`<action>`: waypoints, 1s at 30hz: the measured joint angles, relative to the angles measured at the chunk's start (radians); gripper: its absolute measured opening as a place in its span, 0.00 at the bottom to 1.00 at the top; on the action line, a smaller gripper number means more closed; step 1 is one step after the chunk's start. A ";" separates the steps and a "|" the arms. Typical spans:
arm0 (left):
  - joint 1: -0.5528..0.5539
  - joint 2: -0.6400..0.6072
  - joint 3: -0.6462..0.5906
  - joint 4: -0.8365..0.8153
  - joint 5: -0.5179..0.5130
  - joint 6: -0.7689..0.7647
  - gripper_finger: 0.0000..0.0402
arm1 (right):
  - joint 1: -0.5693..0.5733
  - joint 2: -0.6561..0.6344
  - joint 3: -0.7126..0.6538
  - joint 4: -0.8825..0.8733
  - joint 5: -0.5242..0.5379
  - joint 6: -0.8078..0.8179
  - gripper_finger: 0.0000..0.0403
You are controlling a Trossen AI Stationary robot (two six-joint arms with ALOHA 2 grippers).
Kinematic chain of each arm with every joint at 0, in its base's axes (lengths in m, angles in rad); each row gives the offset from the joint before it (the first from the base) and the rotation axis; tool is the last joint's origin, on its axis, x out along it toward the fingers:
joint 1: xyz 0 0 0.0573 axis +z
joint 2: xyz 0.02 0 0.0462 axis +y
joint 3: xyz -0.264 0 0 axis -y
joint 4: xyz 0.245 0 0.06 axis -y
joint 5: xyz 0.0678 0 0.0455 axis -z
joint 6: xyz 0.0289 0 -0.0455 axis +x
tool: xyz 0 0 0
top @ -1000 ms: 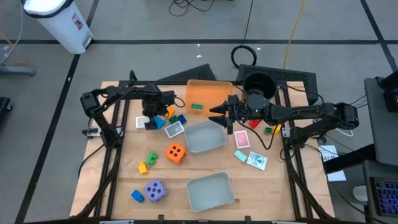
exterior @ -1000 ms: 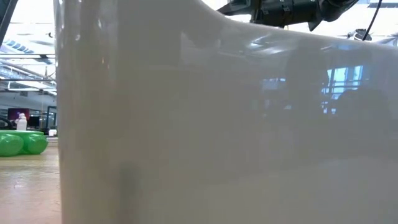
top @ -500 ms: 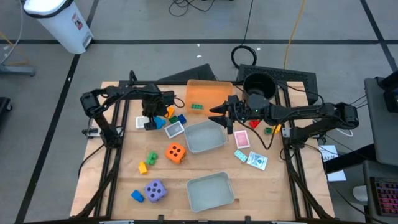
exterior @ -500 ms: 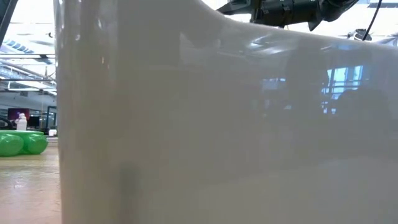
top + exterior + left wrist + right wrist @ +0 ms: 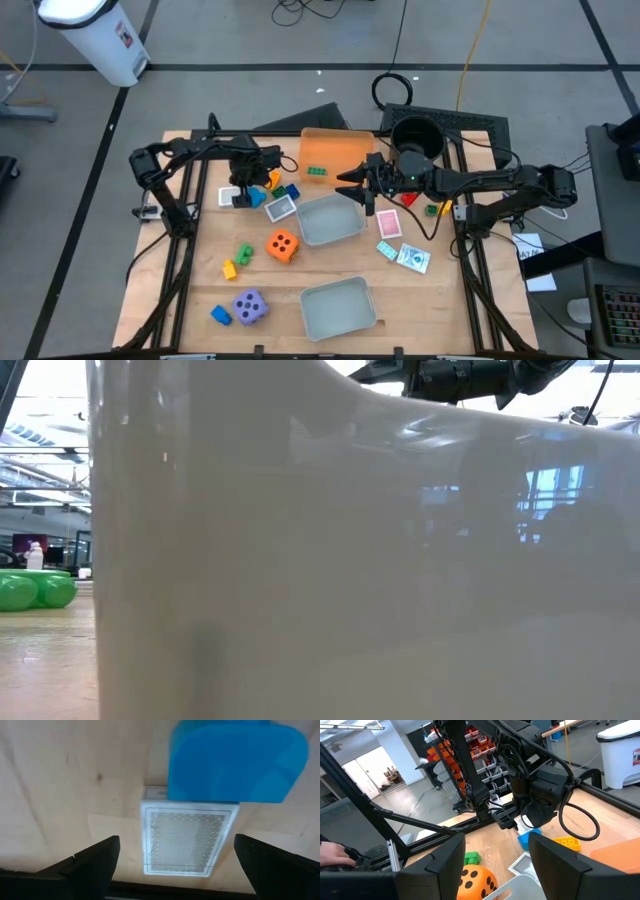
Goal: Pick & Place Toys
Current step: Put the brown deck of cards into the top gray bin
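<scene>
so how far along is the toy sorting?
Done: one small green plastic brick sits in the orange tray. In hand: nothing; the open left end effector hovers over a white playing card. Left: both dice, loose bricks and cards; both clear grey trays look empty.

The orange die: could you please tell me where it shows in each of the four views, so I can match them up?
High view: orange die lies on the table's middle left, just left of the upper clear grey tray.
Low view: not in it; a pale wall fills the picture.
Left wrist view: not in it.
Right wrist view: at the bottom edge, beside that tray's corner.
Shared landmark: the clear grey tray.
</scene>
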 joint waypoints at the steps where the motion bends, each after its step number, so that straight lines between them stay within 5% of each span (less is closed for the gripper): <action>1: 0.000 0.000 0.000 0.002 -0.003 0.001 1.00 | 0.000 0.000 0.000 0.000 0.000 0.000 0.52; 30: 0.007 -0.001 -0.030 0.042 0.019 0.006 1.00 | 0.000 0.000 0.000 -0.001 0.000 -0.019 0.52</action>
